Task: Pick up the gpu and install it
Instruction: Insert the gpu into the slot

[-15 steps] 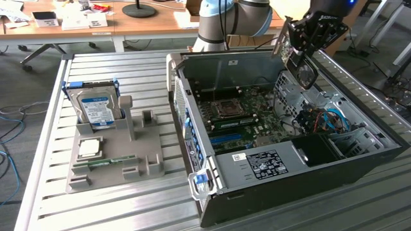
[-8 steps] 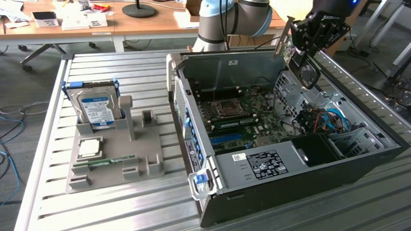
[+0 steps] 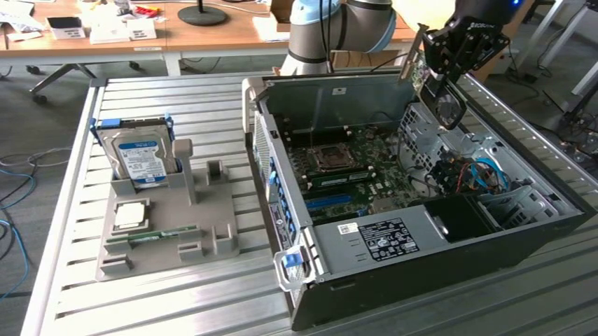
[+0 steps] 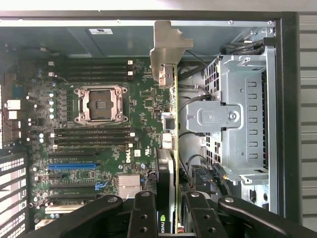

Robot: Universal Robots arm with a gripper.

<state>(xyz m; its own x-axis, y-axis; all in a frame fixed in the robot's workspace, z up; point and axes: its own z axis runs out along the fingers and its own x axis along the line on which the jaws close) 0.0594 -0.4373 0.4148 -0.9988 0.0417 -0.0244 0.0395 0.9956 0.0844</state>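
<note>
A slatted metal table (image 3: 187, 308) takes up most of the floor here. On it, toward the exterior view's right, lies a black case (image 3: 449, 280) on its side with the panel off. Behind the case rises the grey-and-blue arm (image 3: 327, 28).

Inside the case the green board (image 4: 143, 99) lies flat, its socket (image 4: 101, 104) bare and the long slots beside it unfilled. A silver drive cage (image 4: 237, 119) sits beside the board.

To the exterior view's left of the case is a grey tray (image 3: 159, 231).

The gpu (image 3: 452, 110) is up in the air, above the far rim of the case at the exterior view's right, well clear of the board. It hangs on edge with its round fan facing the exterior camera and its silver bracket (image 3: 411, 52) sticking out at the upper end. Seen from the wrist, the gpu (image 4: 166, 168) runs edge-on across the gap between board and cage, with the bracket (image 4: 166, 49) near the case wall.

The gripper (image 3: 447, 66) is clamped on the gpu. From the wrist, its black fingers (image 4: 143, 218) press the card from both sides, the gripper (image 4: 171, 220) closed around the end away from the bracket.

On the tray a blue-labelled hard drive (image 3: 140, 150) stands upright at the far end. Nearer lies a square chip (image 3: 129, 215), and just beside it a narrow green memory stick (image 3: 154, 236) stands on its long edge.
</note>
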